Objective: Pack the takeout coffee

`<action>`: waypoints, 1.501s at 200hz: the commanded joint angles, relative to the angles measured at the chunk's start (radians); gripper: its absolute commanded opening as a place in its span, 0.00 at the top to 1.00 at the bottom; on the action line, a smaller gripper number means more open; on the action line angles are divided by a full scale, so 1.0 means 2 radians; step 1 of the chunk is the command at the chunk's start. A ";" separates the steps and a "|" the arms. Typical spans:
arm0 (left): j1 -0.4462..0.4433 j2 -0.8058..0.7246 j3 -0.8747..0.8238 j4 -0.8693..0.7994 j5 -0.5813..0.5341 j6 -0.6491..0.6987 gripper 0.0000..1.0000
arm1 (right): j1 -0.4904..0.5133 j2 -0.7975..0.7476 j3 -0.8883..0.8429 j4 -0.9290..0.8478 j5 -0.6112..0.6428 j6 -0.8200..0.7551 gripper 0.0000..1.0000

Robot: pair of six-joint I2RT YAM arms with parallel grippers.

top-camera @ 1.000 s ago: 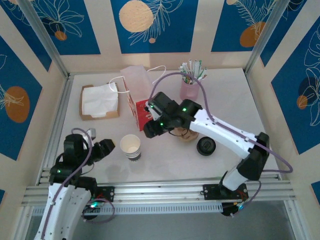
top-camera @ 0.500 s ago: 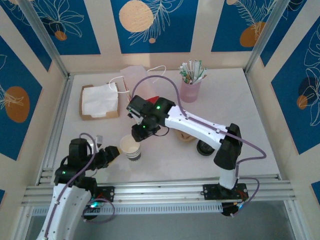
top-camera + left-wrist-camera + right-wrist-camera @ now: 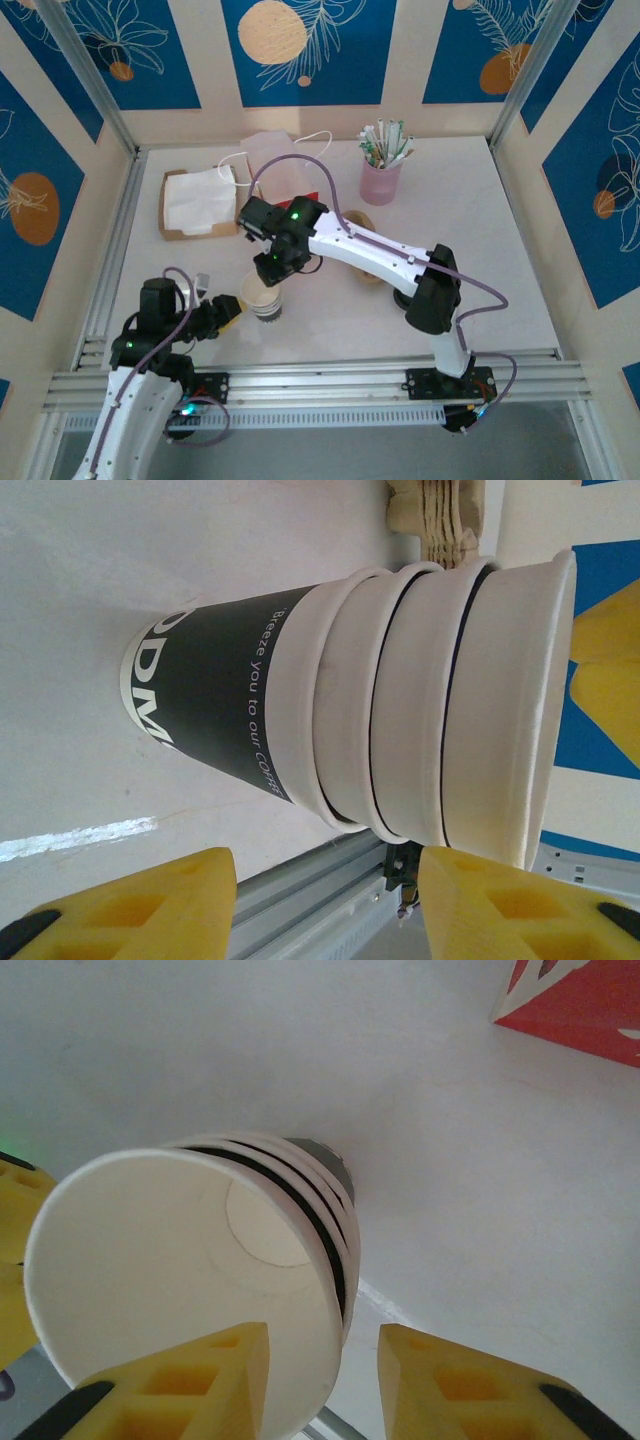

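Observation:
The takeout coffee cup point(image 3: 262, 297) stands lidless near the table's front left: a nested stack of paper cups point(image 3: 400, 680) with a dark printed band and a white inside point(image 3: 180, 1260). My right gripper point(image 3: 268, 270) hangs right over its rim. Its yellow jaws point(image 3: 325, 1385) are open and straddle the cup wall, one finger point(image 3: 170, 1385) inside and the other finger point(image 3: 470, 1390) outside with a gap. My left gripper point(image 3: 228, 313) sits just left of the cup, open point(image 3: 325, 905), its fingers just short of the cup's near side. The red-and-white bag point(image 3: 272, 158) stands behind, partly hidden by the right arm.
A pink cup of sticks point(image 3: 381, 176) stands at the back right. A cardboard box of napkins point(image 3: 198, 203) sits at the back left. A brown cardboard piece point(image 3: 364, 221) lies under the right arm. An aluminium rail point(image 3: 320, 380) runs along the near edge.
The right arm has swung left from the bag to above the cup, its jaws narrowing. The left gripper has moved up close to the cup's left side.

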 commanded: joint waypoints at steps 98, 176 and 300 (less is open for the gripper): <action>-0.001 -0.004 -0.005 0.009 0.006 0.011 0.48 | 0.004 0.019 0.026 -0.028 0.005 -0.002 0.82; -0.001 0.002 -0.010 0.022 0.004 0.008 0.48 | 0.001 0.022 0.034 -0.034 0.004 -0.001 0.96; 0.000 0.000 -0.003 0.021 0.004 0.005 0.48 | -0.031 -0.006 0.026 -0.007 -0.072 0.009 1.00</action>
